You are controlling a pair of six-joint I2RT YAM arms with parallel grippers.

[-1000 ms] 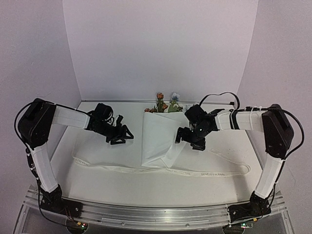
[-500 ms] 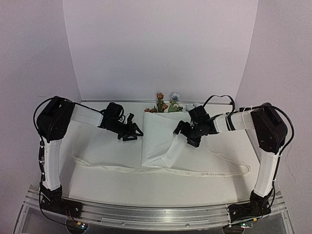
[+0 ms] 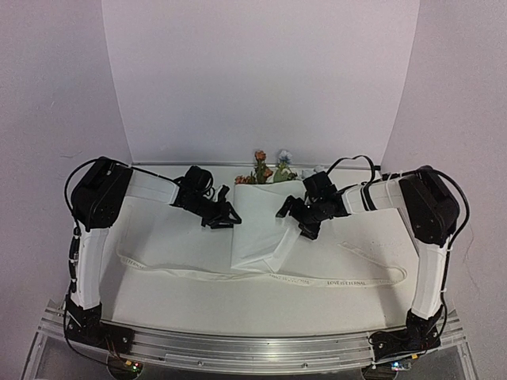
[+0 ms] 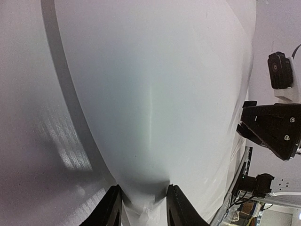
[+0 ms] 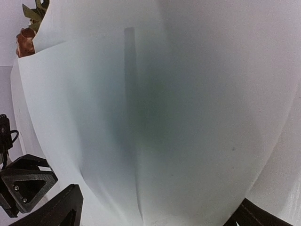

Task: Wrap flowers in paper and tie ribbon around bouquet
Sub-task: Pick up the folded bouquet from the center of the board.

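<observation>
The white paper (image 3: 255, 226) lies mid-table with its right side folded over. At its far end the flowers (image 3: 270, 168) stick out, orange and pale blue blooms; they also show at the top left of the right wrist view as flowers (image 5: 29, 28). The ribbon (image 3: 261, 276) lies flat under the paper's near end. My left gripper (image 3: 229, 215) is at the paper's left edge. In the left wrist view this gripper (image 4: 143, 195) is half-narrowed and still open, with the crumpled paper (image 4: 155, 94) edge between its fingers. My right gripper (image 3: 291, 219) hovers wide open over the folded paper (image 5: 164, 117).
White walls (image 3: 261, 79) close in the table at the back and sides. The ribbon's printed right part loops back at the table's right side. The right gripper's black finger (image 4: 275, 127) shows across the sheet in the left wrist view.
My left arm has swung right to the paper's left edge, and its jaws have narrowed around that edge. My right gripper has shifted back and left over the fold, still wide open.
</observation>
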